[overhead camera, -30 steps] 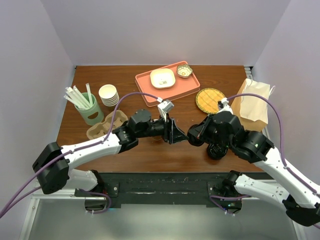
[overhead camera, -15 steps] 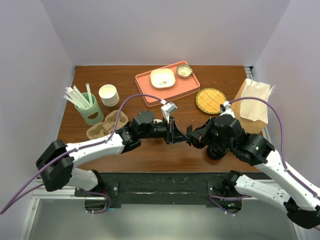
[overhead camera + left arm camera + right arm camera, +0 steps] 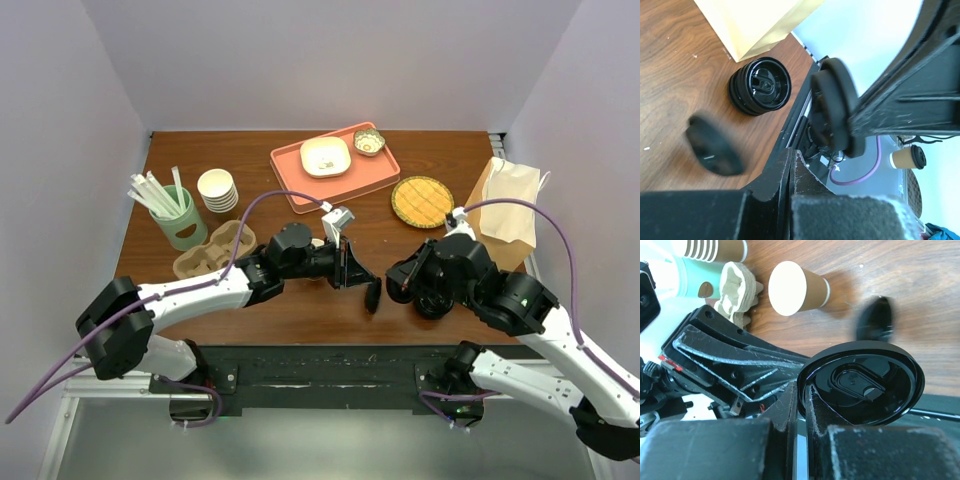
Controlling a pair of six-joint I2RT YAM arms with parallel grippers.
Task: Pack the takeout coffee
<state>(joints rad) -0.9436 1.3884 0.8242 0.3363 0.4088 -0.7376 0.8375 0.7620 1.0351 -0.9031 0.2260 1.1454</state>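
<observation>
My right gripper (image 3: 397, 281) (image 3: 802, 390) is shut on the rim of one black lid (image 3: 860, 382) and holds it on edge above the table. My left gripper (image 3: 352, 270) (image 3: 791, 152) is shut with nothing between its fingers. Between the two grippers a second black lid (image 3: 372, 297) (image 3: 715, 147) (image 3: 875, 317) is loose and blurred, low over the wood. A brown paper cup (image 3: 797, 287) with no lid on it stands behind the left arm. The brown paper bag (image 3: 505, 210) (image 3: 755, 25) is at the right edge.
A stack of black lids (image 3: 432, 300) (image 3: 760, 86) sits under the right arm. Cream cups (image 3: 217, 189), a green straw holder (image 3: 180, 220) and a pulp carrier (image 3: 210, 250) are on the left. A pink tray (image 3: 290, 165) and a woven coaster (image 3: 420, 200) lie further back.
The two grippers, tip to tip a second ago, have drawn apart. My left gripper has closed empty, and a black lid has dropped free between them. The right gripper keeps its lid.
</observation>
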